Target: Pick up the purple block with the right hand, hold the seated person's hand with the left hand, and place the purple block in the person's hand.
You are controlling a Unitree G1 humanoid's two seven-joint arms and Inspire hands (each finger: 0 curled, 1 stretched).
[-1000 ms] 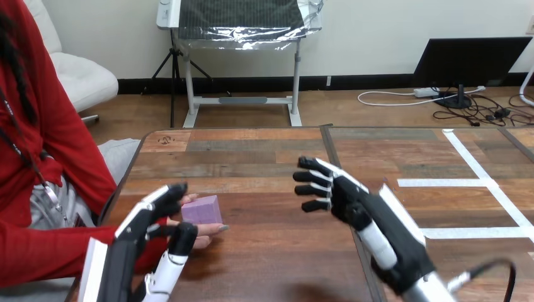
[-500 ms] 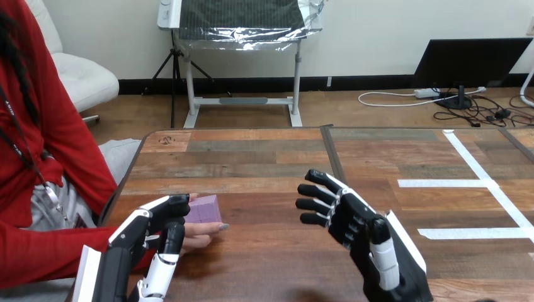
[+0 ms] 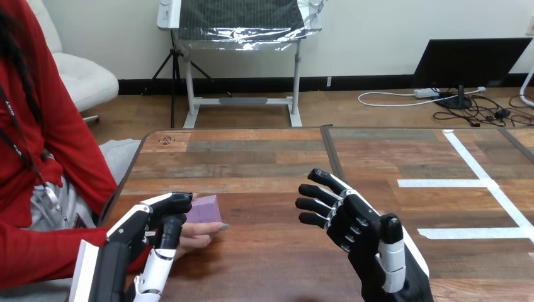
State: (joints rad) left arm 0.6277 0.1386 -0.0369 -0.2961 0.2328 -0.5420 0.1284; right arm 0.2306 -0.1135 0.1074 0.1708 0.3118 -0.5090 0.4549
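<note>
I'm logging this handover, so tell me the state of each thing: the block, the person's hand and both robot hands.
Person's hand: carrying the block.
Block: held between the person's thumb and fingers.
Left hand: fingers and thumb curled in front of the person's hand.
Right hand: open, empty, apart from the block.

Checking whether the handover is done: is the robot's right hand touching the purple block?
Apart. The head view shows bare table between the right hand and the purple block.
</note>
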